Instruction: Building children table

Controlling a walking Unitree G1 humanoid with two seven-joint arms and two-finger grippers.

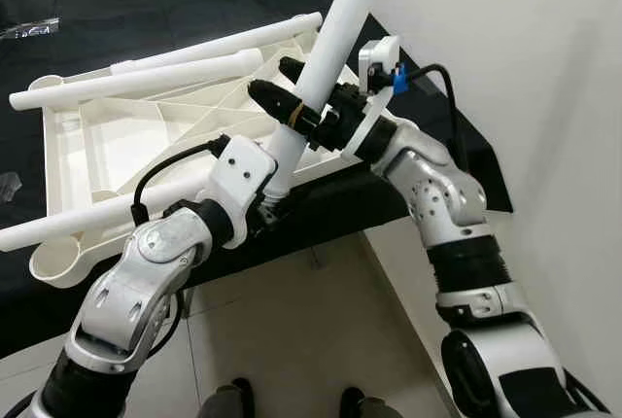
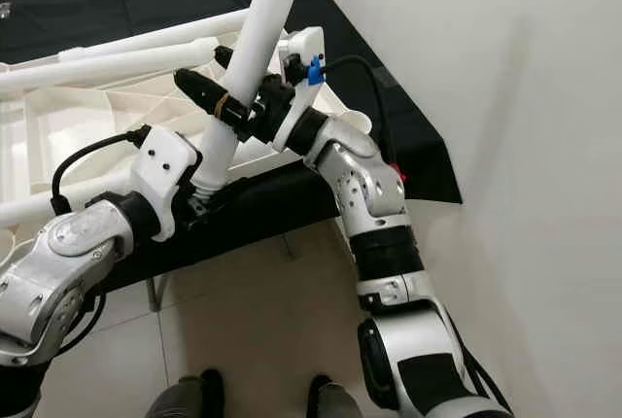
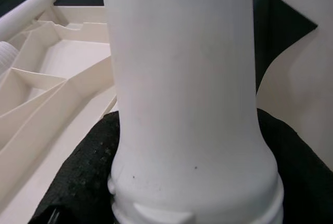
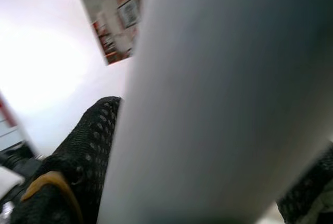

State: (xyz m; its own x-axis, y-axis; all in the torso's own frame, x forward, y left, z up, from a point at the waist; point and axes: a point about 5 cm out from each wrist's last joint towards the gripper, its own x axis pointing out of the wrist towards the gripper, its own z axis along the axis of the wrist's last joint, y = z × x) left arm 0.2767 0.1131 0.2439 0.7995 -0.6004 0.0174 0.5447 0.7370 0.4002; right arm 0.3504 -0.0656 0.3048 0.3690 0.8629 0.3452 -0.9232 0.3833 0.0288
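Both grippers clasp one white table leg [image 1: 335, 39]: the right gripper [image 1: 284, 97] mid-length, the left gripper [image 1: 269, 206] at its base, beside the upturned tabletop [image 1: 126, 131].

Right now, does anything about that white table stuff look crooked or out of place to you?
Yes: the white leg held by both the left gripper and the right gripper leans at a slant rather than standing straight over the upturned tabletop. Three other legs lie loose across it, not fitted upright.

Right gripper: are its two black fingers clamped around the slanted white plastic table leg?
Yes, the right gripper has one black finger on each side of the slanted white plastic table leg.
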